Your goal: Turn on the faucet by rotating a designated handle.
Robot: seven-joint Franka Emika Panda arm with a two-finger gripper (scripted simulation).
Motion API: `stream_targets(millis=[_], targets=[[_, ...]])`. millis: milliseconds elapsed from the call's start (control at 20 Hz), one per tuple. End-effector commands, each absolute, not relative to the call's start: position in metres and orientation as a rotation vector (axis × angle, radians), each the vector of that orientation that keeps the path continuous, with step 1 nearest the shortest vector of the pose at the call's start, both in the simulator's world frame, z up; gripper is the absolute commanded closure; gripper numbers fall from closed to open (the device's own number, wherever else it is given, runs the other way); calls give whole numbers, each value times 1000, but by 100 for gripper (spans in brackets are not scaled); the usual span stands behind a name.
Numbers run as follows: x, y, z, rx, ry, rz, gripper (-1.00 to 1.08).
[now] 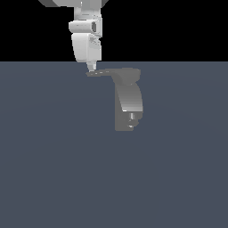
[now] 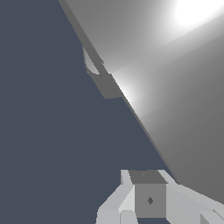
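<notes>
The grey faucet (image 1: 128, 102) stands upright on the dark floor, its curved thick body ending in a notched lower end. Its thin flat handle (image 1: 109, 72) sticks out from the top cap toward the exterior view's left. My gripper (image 1: 91, 68) comes down from above and sits at the handle's outer tip, its fingers together with nothing held between them. In the wrist view the handle's flat blade (image 2: 175, 87) fills much of the picture very close by. A darker part of the faucet (image 2: 105, 83) shows past its edge, and my gripper (image 2: 148, 183) lies right beside the blade.
Flat dark blue-grey floor (image 1: 53, 156) surrounds the faucet on all sides. The white arm (image 1: 87, 40) hangs down from the top of the exterior view.
</notes>
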State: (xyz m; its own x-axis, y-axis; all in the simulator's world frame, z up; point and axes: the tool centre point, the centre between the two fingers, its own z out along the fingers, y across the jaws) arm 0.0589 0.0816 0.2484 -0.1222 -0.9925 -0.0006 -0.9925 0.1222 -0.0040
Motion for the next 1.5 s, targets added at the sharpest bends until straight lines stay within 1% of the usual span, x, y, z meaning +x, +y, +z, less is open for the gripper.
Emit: stream_targets(millis=[0,500,550,1450], targets=[[49,85,248,-2086,2349,0,108],[23,90,248,-2086,2349,0,108],[27,88,248,-2081,2350,-3,108],[-20,56,249,-2083,2350,-2,108]])
